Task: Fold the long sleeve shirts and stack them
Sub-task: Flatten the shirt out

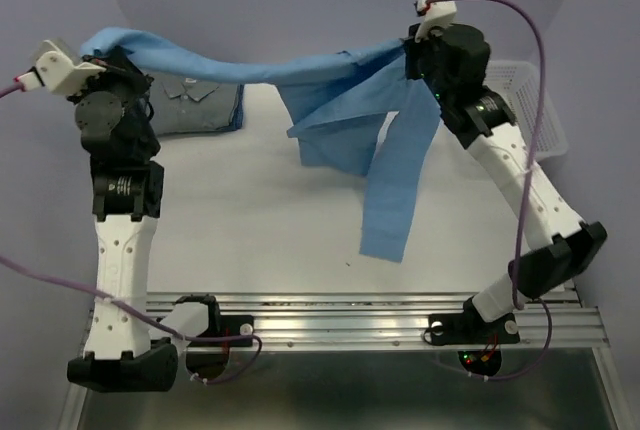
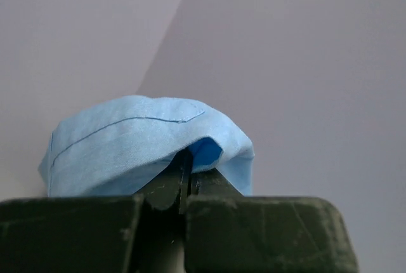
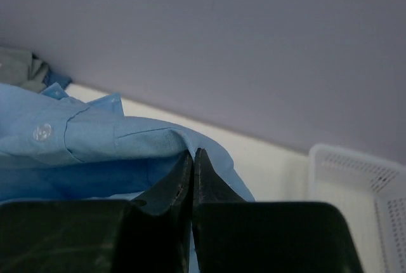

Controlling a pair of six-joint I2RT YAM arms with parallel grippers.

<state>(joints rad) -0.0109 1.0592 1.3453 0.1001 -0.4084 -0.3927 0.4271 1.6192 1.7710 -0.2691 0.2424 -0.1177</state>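
Spread-out step: L claw (image 2: pixel 188 162) & R claw (image 3: pixel 192 155) each pinching light blue shirt (image 1: pixel 260 72), slung betw. them. Next, I'd judge: lower it flat onto bench (image 1: pixel 260 220).

The left arm (image 1: pixel 125 240) stands nearly upright at the left of the top view. The left gripper (image 2: pixel 186 162) sits at upper left, jaws pressed together on the shirt (image 1: pixel 330 100). The right arm (image 1: pixel 520 180) leans inward toward upper right, and the right gripper (image 3: pixel 192 159) is likewise clamped on cloth.
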